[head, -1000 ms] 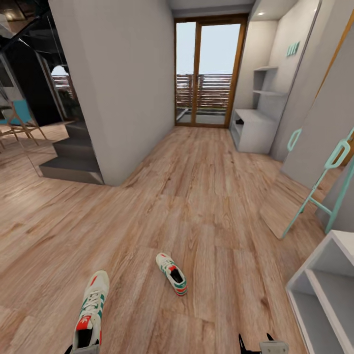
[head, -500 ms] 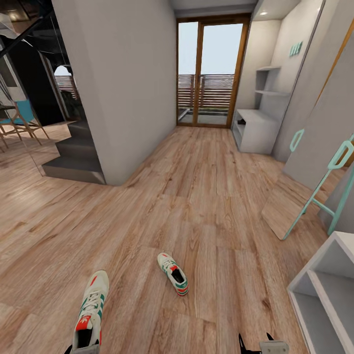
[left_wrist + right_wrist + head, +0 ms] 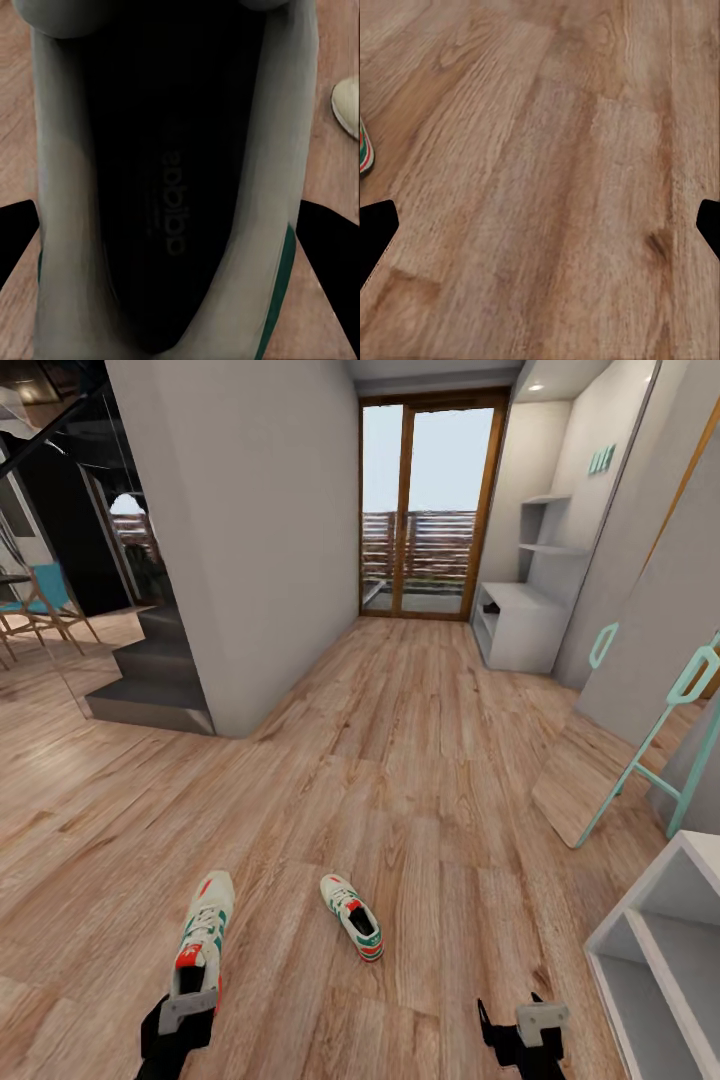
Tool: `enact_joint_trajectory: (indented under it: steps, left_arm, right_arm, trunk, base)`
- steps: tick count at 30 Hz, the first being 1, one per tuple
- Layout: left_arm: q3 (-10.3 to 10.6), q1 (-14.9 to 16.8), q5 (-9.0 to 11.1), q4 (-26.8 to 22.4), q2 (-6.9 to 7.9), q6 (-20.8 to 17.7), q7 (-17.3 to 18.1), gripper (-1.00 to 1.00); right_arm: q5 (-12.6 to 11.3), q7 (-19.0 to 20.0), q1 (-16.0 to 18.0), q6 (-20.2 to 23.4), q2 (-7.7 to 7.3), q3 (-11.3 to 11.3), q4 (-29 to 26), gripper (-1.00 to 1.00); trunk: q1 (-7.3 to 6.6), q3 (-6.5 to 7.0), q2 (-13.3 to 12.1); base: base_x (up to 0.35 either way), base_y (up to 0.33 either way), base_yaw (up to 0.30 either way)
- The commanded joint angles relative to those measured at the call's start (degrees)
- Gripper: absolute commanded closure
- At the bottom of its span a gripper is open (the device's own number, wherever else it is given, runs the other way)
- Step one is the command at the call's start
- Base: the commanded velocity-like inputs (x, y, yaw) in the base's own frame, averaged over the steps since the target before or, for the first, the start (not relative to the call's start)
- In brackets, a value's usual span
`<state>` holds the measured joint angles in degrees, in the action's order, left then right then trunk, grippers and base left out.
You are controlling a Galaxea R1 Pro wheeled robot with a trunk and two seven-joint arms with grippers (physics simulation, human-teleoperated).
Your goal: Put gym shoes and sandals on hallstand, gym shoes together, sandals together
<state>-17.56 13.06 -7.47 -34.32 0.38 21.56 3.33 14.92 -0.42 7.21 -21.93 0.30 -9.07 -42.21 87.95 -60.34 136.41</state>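
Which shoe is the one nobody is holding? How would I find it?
Start at the glass balcony door at the corridor's far end and follow the wood floor back toward the robot. The free gym shoe lies flat on the planks between the two arms. Unlike the other gym shoe, gripped at its heel by the left gripper, nothing touches it.
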Motion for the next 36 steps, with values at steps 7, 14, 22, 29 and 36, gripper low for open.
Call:
enact_joint_trajectory:
  steps: [7, 14, 22, 29, 36]
  left_arm:
    - [-0.46, 11.48, -0.45, -0.61, 0.24, -11.81, 6.83, 1.0]
    - [-0.38, 16.33, -0.67, -1.64, 0.19, -18.34, 11.83, 1.0]
    - [-0.19, 16.39, -0.61, -9.84, 0.21, -20.17, 13.39, 1.0]
    - [-0.19, 16.39, -0.64, -10.06, 0.15, -20.33, 13.46, 1.0]
    - [-0.19, 16.39, -0.63, -10.13, 0.15, -20.33, 13.54, 1.0]
  right_arm:
    - [0.74, -0.07, 8.09, 22.65, 0.91, 13.83, -8.06, -1.0]
    - [0.73, -0.01, 14.0, 29.97, 5.32, 16.76, -9.09, -1.0]
    - [0.72, -0.1, 14.74, 30.83, 6.11, 17.25, -8.63, -1.0]
    - [0.68, -0.19, 14.67, 30.81, 6.14, 17.24, -6.81, -1.0]
    - [0.71, -0.22, 14.67, 30.8, 6.12, 17.25, -6.59, -1.0]
  trunk:
    - [-0.01, -0.06, 0.02]
    - [-0.01, -0.06, 0.02]
    - [-0.01, -0.06, 0.02]
    - [-0.01, -0.06, 0.02]
    - [-0.01, -0.39, 0.02]
  base:
    - [0.0, 0.0, 0.0]
    - [0.0, 0.0, 0.0]
    - [0.176, 0.0, 0.0]
    - [0.257, 0.0, 0.0]
    - [0.039, 0.0, 0.094]
